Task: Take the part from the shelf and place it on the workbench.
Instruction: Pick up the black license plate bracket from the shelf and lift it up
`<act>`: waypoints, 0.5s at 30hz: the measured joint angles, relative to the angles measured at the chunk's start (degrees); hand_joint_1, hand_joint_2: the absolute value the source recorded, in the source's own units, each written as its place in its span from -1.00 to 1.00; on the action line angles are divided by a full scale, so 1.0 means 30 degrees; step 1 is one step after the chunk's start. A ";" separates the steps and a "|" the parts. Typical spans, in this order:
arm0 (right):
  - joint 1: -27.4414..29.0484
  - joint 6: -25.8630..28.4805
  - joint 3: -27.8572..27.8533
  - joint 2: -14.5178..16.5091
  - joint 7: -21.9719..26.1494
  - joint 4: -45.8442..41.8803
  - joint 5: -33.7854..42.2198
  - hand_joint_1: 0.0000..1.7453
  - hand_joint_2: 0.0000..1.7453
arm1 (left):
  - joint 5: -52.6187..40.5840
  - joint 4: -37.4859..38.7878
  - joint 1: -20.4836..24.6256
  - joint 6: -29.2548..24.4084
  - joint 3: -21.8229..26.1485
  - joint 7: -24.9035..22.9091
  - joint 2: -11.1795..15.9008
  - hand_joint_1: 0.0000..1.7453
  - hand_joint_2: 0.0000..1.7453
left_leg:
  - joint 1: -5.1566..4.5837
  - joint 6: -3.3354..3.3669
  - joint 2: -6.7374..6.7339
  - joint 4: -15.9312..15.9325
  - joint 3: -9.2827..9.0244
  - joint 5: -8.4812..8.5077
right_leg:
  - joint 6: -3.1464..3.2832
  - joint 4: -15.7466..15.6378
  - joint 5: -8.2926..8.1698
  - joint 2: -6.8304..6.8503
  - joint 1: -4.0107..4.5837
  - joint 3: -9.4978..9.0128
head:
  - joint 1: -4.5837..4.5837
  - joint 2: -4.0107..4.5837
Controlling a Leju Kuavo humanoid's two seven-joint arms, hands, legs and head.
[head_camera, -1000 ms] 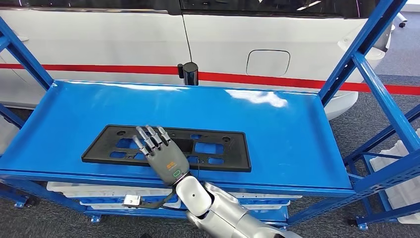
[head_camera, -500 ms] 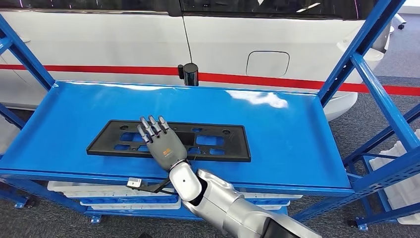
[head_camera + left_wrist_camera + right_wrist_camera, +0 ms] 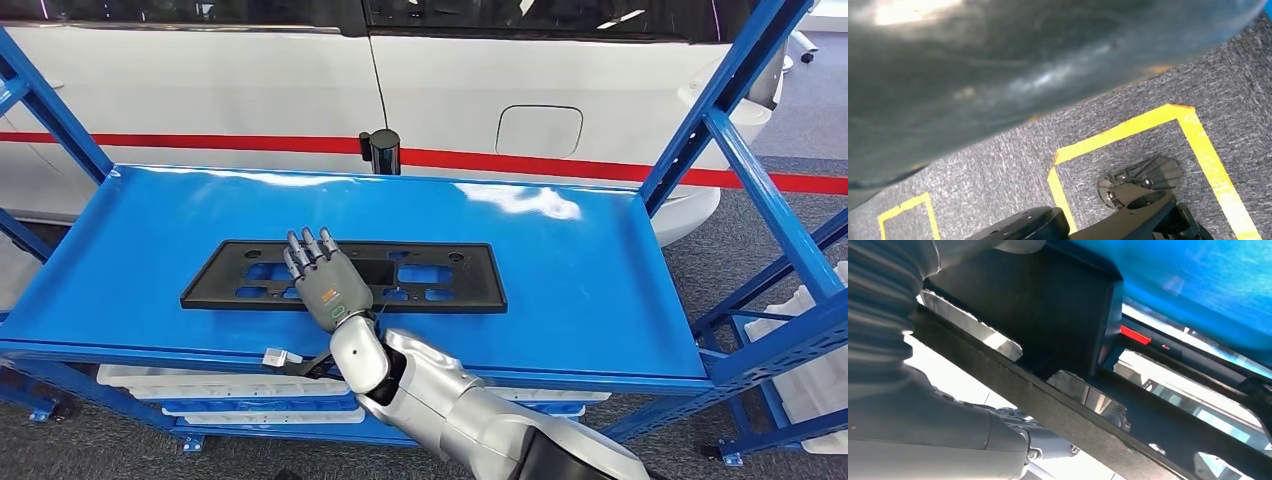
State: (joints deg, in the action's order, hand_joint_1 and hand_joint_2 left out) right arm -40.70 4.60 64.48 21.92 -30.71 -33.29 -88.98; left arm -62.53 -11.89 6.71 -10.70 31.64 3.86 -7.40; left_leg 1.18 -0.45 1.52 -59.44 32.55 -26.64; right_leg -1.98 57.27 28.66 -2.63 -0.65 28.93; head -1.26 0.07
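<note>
One right robot hand [image 3: 325, 278], fingers outstretched on the black part [image 3: 440, 277], has advanced farther over it.

A glossy blue shelf [image 3: 560, 270] is being carried by a blue steel frame [image 3: 745, 140]. A flat black part [image 3: 440, 280] with cut-out openings is being borne lengthwise near its front edge.

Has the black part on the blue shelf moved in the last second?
Yes. The black part has slid back from the shelf front edge, squaring up under the right robot hand.
</note>
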 joint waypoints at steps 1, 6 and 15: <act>-0.0022 -0.0089 0.0069 0.0000 0.0004 0.0018 0.0000 -1.00 1.00 | 0.0025 0.0000 -0.0024 -0.0015 0.0051 -0.0002 0.0002 -1.00 -1.00 | 0.0000 0.0000 0.0000 0.0000 -0.0002 0.0000 | 0.0000 0.0000 0.0000 0.0000 0.0000 0.0000 | 0.0000 0.0002; -0.0232 -0.0673 0.0173 0.0040 0.0249 0.0026 0.0000 -1.00 1.00 | 0.0054 0.0000 -0.0113 -0.0024 0.0202 -0.0004 0.0005 -1.00 -1.00 | 0.0001 -0.0002 0.0009 0.0000 -0.0007 0.0003 | 0.0001 0.0002 0.0000 0.0002 0.0002 -0.0007 | -0.0002 0.0002; -0.0407 -0.1165 0.0165 0.0066 0.0552 -0.0004 0.0000 -0.88 1.00 | 0.0056 0.0000 -0.0148 0.0009 0.0329 -0.0027 0.0013 -1.00 -1.00 | -0.0002 -0.0003 0.0013 0.0001 -0.0008 0.0006 | 0.0001 0.0002 -0.0001 0.0003 -0.0001 -0.0015 | -0.0002 -0.0002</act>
State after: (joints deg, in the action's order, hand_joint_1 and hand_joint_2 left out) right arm -41.92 1.11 64.98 22.12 -29.05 -33.30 -88.98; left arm -62.36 -11.89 6.26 -10.68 32.63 3.78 -7.37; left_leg 1.17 -0.46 1.56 -59.43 32.52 -26.62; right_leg -1.98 57.27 28.65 -2.62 -0.65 28.89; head -1.27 0.07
